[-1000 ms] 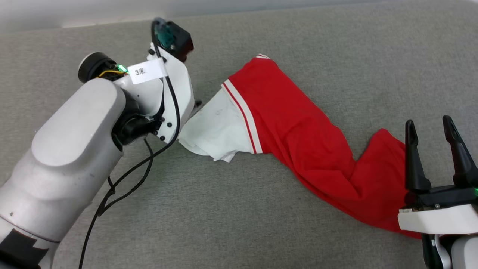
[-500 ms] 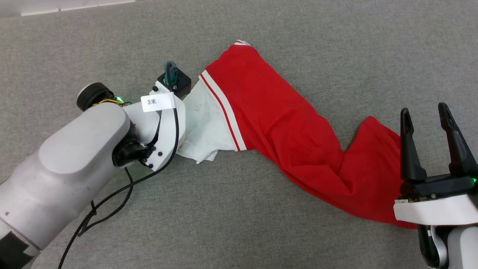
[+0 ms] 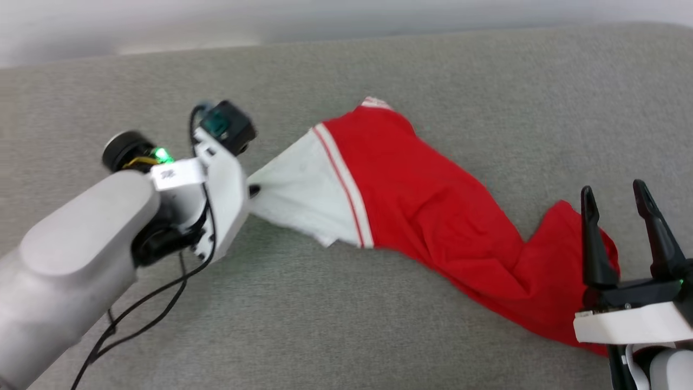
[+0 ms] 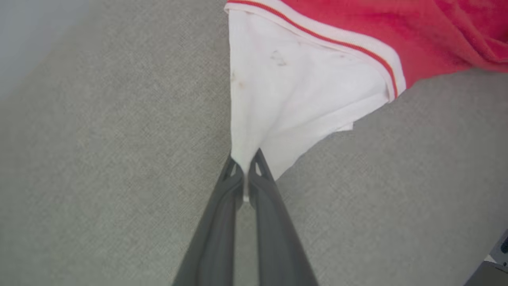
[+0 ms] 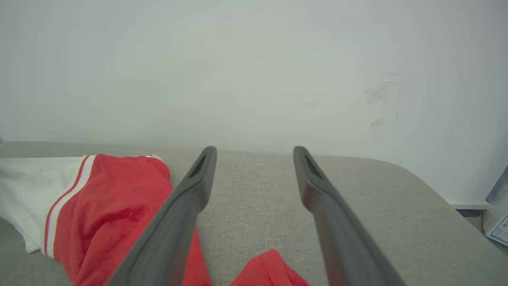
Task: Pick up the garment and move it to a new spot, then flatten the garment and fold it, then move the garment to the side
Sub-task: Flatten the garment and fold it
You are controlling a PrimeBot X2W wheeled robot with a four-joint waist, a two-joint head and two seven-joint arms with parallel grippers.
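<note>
Red garment (image 3: 433, 216) lies rumpled and stretched, its white sleeve pulled taut.

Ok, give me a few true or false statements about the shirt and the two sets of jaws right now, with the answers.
1. The left jaws are shut on the garment's white sleeve. True.
2. The right jaws grip the red cloth. False: they stand open, holding nothing.
3. The garment lies on a grey fabric surface. True.
4. The garment is folded into a neat square. False: it lies stretched out and crumpled.
5. The sleeve's edge stripes are blue. False: they are red and white.
</note>
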